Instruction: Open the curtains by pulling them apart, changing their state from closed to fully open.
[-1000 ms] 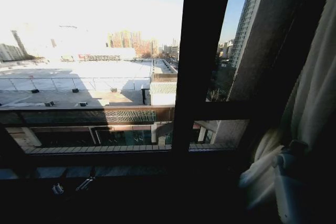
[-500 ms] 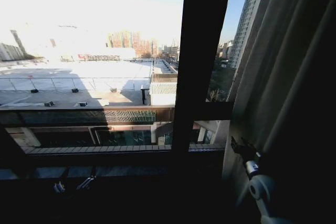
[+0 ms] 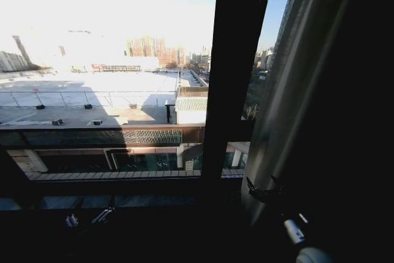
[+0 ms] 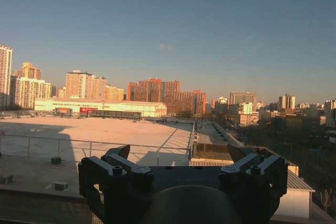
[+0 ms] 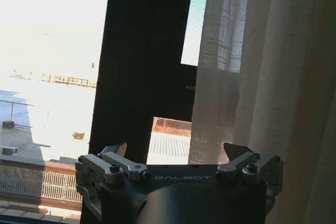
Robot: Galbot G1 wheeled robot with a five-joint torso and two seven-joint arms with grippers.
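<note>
Both grippers stand open and hold nothing.

In the head view the right gripper (image 3: 263,189) is low on the right side, at the end of its arm that rises from the bottom edge, and its two dark fingertips (image 3: 251,186) are spread apart and point up and to the left. In the right wrist view the same right gripper (image 5: 178,153) shows its two fingers wide apart, with nothing between them. The left gripper (image 4: 179,156) in the left wrist view is raised and level, its fingers (image 4: 118,153) also spread wide and free.
</note>
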